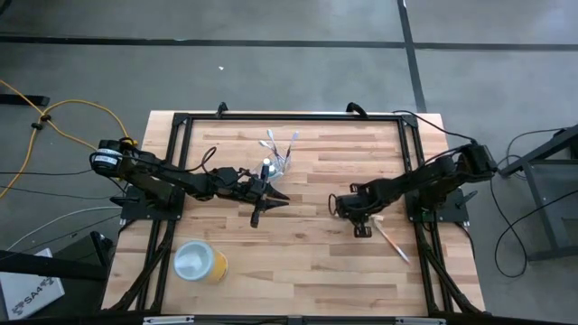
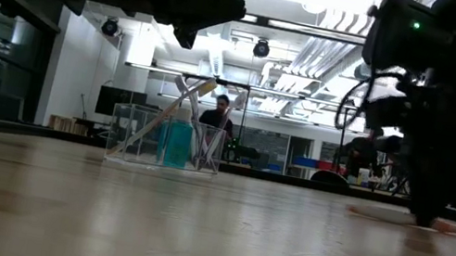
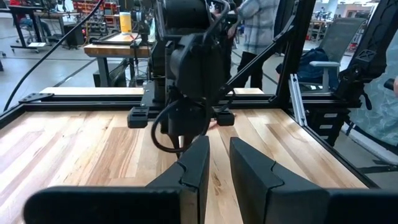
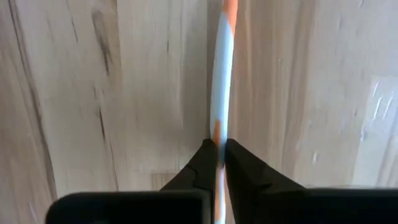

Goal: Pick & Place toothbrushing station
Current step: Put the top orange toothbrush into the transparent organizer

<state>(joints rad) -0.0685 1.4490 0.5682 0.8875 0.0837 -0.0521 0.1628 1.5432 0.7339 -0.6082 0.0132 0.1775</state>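
High view, read from left to right: the yellow cup with pale top (image 1: pixel 200 262) stands near the counter's (image 1: pixel 298 271) front left corner, well apart from everything else and not part of the job. The left tool (image 1: pixel 267 203) hangs mid-counter, its fingers narrowly parted with nothing between them. Just beyond its tip stands the clear plastic cup (image 1: pixel 282 161), holding a blue tube (image 2: pixel 176 142) and several toothbrushes (image 1: pixel 271 143) that lean out over the rim.

Farther right, the right tool (image 1: pixel 359 219) is low at the counter surface. Its wrist camera shows its fingers (image 4: pixel 239 167) pinched tight on the orange-and-white toothbrush (image 4: pixel 221 81), which lies flat on the wood and runs straight ahead of that tool. A person sits far off in the room behind, clear of both arms.

What could go wrong, as I judge it:
- The handle is slim and round; a pinch this thin may let it twist or slide out when lifted.
- The grip looks to be near the middle, so either free end may swing.
- The cup is light and already crowded; a swinging brush could catch the rim or the other brushes and tip it.
- The left tool sits close to the cup, so the approach may be cramped.
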